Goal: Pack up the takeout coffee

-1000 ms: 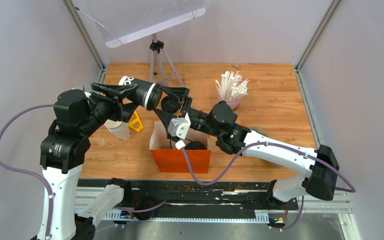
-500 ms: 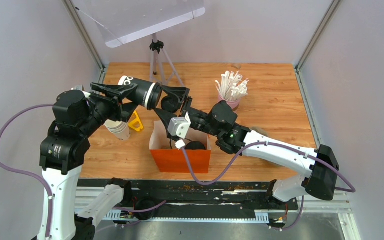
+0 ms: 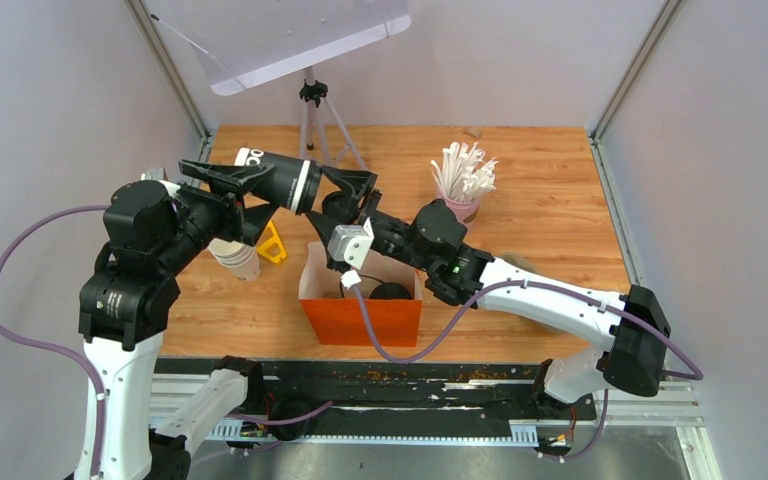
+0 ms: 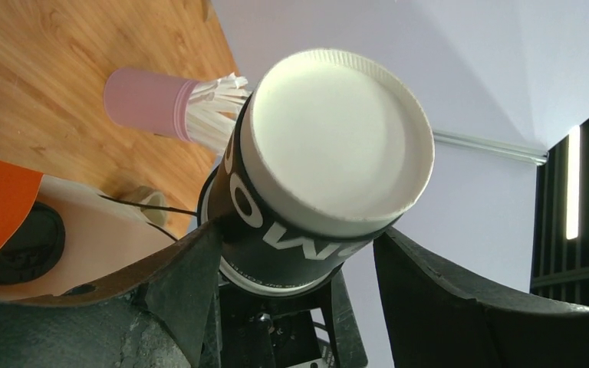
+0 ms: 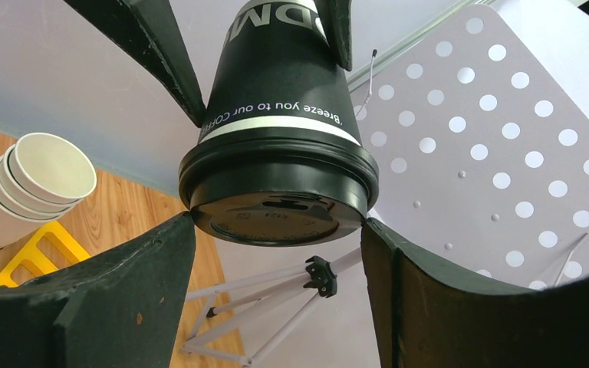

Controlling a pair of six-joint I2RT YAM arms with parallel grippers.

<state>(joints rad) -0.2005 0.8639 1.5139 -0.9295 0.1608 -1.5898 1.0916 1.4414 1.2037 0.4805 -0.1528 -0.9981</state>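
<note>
**Cup bridged between both grippers, above the box's far edge**

The right gripper (image 5: 276, 222) has a finger pressed to each side of the black lid (image 5: 276, 201) of the takeout coffee cup (image 3: 282, 182), holding it. The left gripper (image 4: 299, 234) straddles the cup's white base, but whether it clamps or only flanks the cup cannot be told. The cup lies nearly level in the air, lid toward the right arm. The orange box (image 3: 360, 322), the likely destination, sits lower and nearer, so its far wall must be cleared. The stack of paper cups (image 3: 237, 258) and the pink straw cup (image 3: 463, 205) stand well aside.

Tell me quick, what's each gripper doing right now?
Left gripper: around the coffee cup's base; grip cannot be told.
Right gripper: closed on the same cup's black lid.
</note>
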